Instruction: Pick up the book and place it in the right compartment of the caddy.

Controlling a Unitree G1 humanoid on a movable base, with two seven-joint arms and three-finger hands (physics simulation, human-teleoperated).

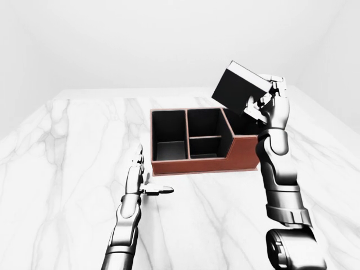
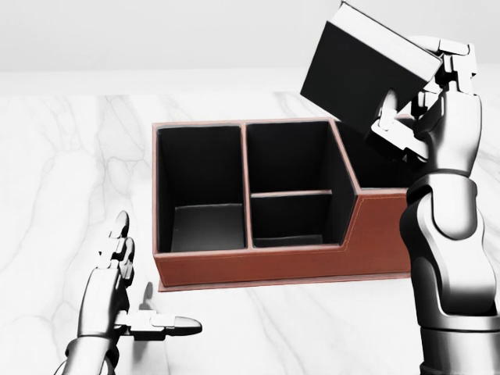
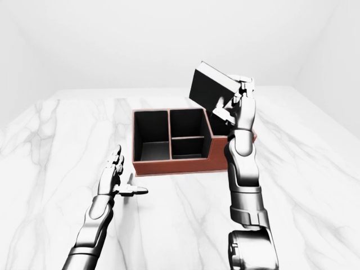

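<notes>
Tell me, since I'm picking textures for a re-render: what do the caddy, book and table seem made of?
Caddy: looks like reddish-brown leather or leatherette, matte, with a faint stitch line along its rim and dark lining inside. Book, gripped in the right hand: matte black cover with a pale page edge, probably card and paper. Table: white marble look, grey veins, smooth.
</notes>
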